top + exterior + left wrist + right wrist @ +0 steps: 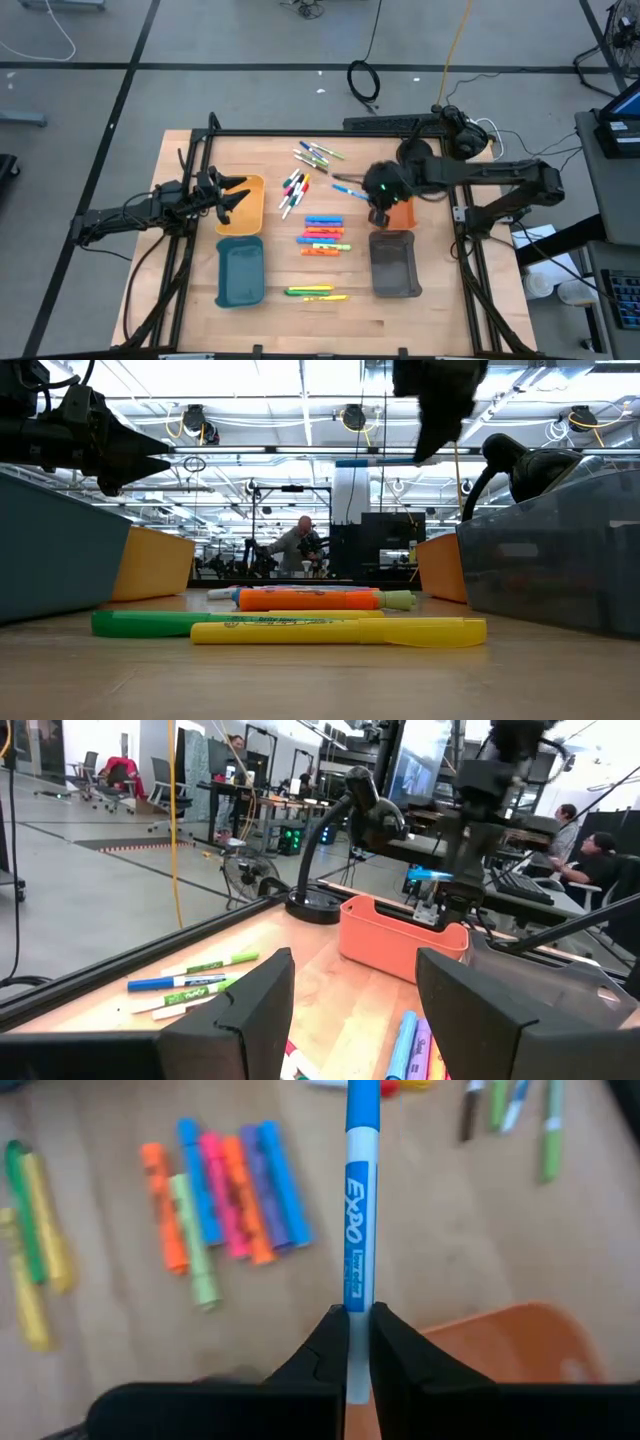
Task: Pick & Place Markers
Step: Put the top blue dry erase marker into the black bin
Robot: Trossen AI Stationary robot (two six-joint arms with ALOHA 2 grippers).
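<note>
Your table carries four trays: a yellow tray toward its left edge with a teal tray nearer the front, and an orange tray toward the right edge with a grey tray in front of it. Loose markers lie between them: thin pens toward the back edge, a stack of highlighters in the centre, and one green and two yellow markers near the front.

Your right arm reaches in from the right edge, its wrist turned down, and the right gripper hangs above the back left corner of the orange tray. Its fingers are clamped on a blue-capped marker, gripped near one end, so most of the pen sticks out past the fingertips and over the table rather than the tray.

To do this step well, I judge you should carry the gripper over the grey tray until the whole pen is inside its walls, come down low, then release; letting go here would likely tip it over the rim.

Your left gripper waits over the yellow tray with its fingers apart and nothing between them.
</note>
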